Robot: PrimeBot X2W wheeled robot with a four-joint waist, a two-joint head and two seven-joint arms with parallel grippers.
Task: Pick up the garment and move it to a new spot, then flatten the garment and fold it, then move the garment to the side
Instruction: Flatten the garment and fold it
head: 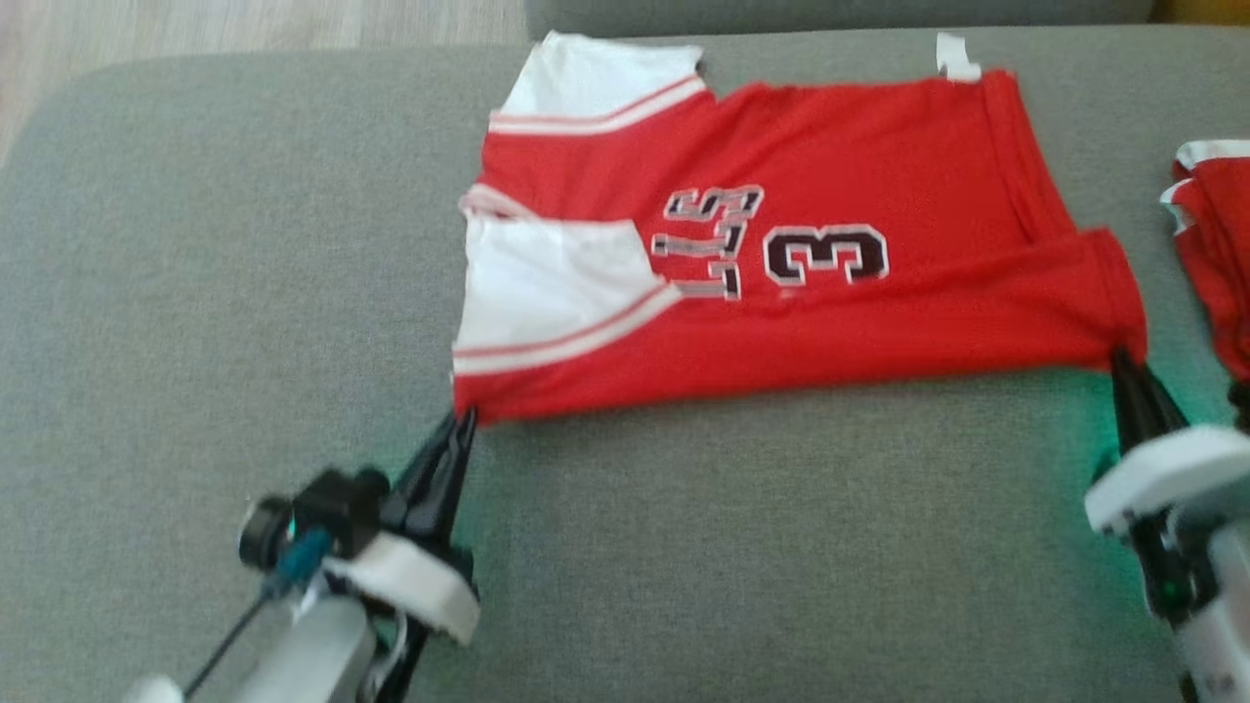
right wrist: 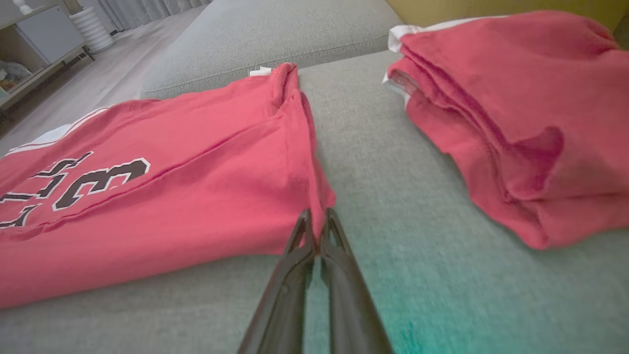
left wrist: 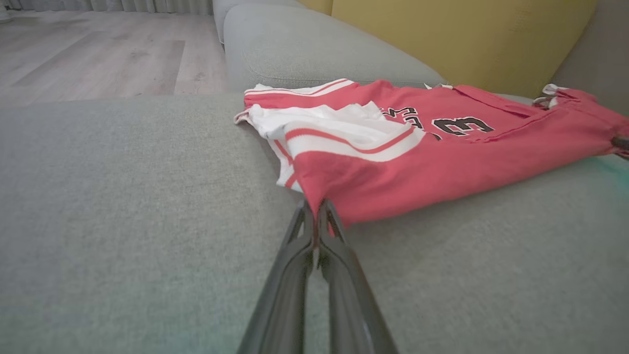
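A red garment [head: 830,166] with white sleeves and a black number lies mostly flat on the grey sofa cushion [head: 244,244], its front edge folded over. My left gripper [head: 462,420] is shut on its near left corner, and the left wrist view shows red cloth [left wrist: 393,182] pinched between the closed tips of that gripper [left wrist: 314,206]. My right gripper [head: 1121,359] is shut on the near right corner. In the right wrist view its closed tips [right wrist: 316,214] bite the hem of the garment [right wrist: 196,196].
A second red garment [head: 1216,264], folded into a pile [right wrist: 516,123], lies close to the right of my right gripper. A yellow back cushion [left wrist: 467,34] stands behind the seat. Wooden floor [left wrist: 98,54] lies beyond the sofa's left end.
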